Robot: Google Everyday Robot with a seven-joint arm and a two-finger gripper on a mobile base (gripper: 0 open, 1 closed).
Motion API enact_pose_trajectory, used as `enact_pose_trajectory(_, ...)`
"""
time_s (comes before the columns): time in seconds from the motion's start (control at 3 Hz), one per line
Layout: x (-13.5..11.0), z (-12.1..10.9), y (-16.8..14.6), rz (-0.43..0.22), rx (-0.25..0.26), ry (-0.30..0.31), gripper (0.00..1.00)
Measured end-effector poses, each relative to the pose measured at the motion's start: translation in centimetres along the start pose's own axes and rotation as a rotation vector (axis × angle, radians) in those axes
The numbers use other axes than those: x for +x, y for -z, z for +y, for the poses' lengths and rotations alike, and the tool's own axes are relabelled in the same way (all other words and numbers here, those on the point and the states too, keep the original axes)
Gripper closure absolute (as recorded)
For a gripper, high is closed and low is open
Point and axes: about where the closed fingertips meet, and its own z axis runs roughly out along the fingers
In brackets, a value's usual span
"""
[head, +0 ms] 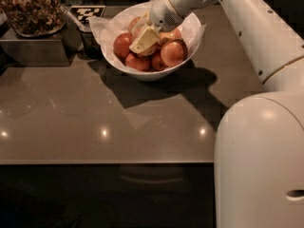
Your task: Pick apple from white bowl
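Glossy grey-brown countertop (95,113), a few light glints on it, front edge running straight across the lower frame. Directly on it: white bowl (148,73) back centre, grey box (38,51) back left, black-and-white marker card (88,14) between them at the rear. Gripper (145,39) is down inside the bowl, off the counter.

There's one white bowl (142,74) on the one counter (95,118), with one paper liner (100,30) in it. I count at least five apples (173,52) inside; more may be hidden. There's one robot arm (247,18), and its one gripper (145,41) is down among the fruit. Further back are one glass container of nuts (31,8) and one black-and-white marker card (88,14).
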Motion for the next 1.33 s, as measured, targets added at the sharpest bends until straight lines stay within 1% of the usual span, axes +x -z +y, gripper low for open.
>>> enact_pose_trajectory(0.33, -0.9, 0.8, 1.6, -0.079, -0.015, 0.015, 1.0)
enact_pose_trajectory(0.67, -3.1, 2.6, 5.6, -0.214, -0.021, 0.055, 1.0)
enact_pose_trajectory(1.0, -4.5, 4.7, 9.7, -0.311, -0.022, 0.083, 1.0)
enact_pose_trajectory(1.33, -5.1, 5.8, 12.7, -0.383, 0.006, 0.089, 1.0)
